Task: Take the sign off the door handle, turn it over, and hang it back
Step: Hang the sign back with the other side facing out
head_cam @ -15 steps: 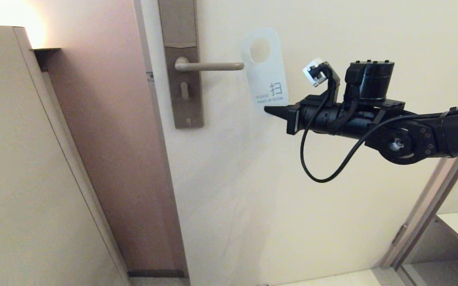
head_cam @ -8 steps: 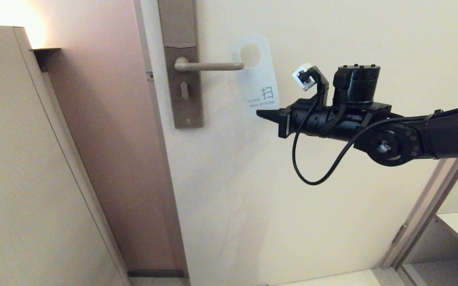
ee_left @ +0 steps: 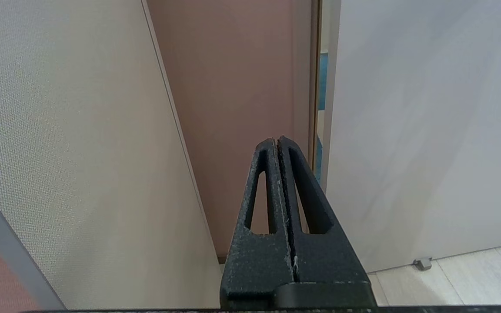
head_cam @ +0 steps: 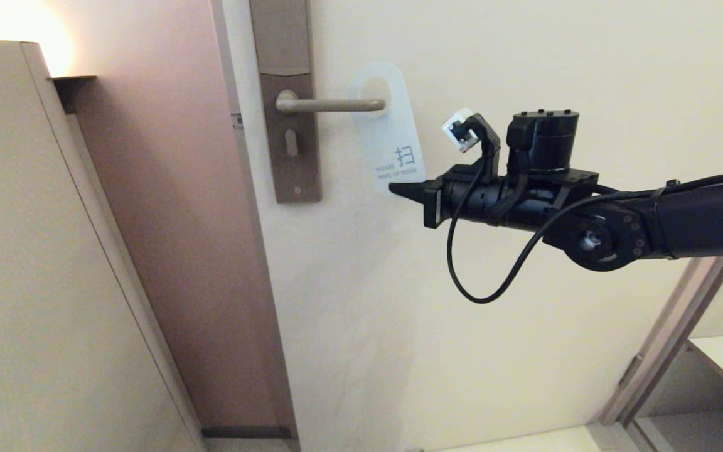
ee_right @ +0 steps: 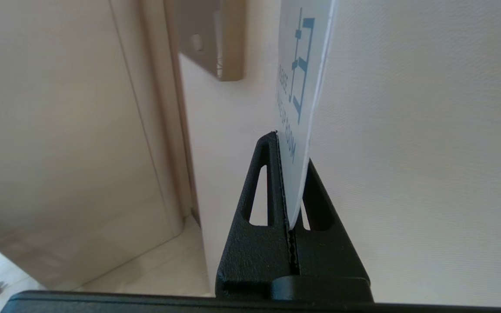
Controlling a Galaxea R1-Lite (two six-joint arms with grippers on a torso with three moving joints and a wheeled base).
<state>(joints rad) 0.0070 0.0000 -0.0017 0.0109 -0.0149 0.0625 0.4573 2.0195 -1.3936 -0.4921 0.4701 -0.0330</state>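
Head view: right gripper [head_cam: 399, 188] was pinching the sign [head_cam: 390, 135] by its bottom edge, white "MAKE UP ROOM" face out, hole end over the tip of the handle [head_cam: 330, 105]. Card looked thin, light and stiff enough to stay flat from one edge; probably slick, so a bottom-edge pinch could let it pivot when threading. Left wrist view: left gripper [ee_left: 278, 143] pressed together on nothing, parked low by the door [ee_left: 429, 130]. Right wrist view: the gripper [ee_right: 292, 150] clamped the sign [ee_right: 300, 87] between its fingers [ee_right: 259, 191], card edge-on beside the door.
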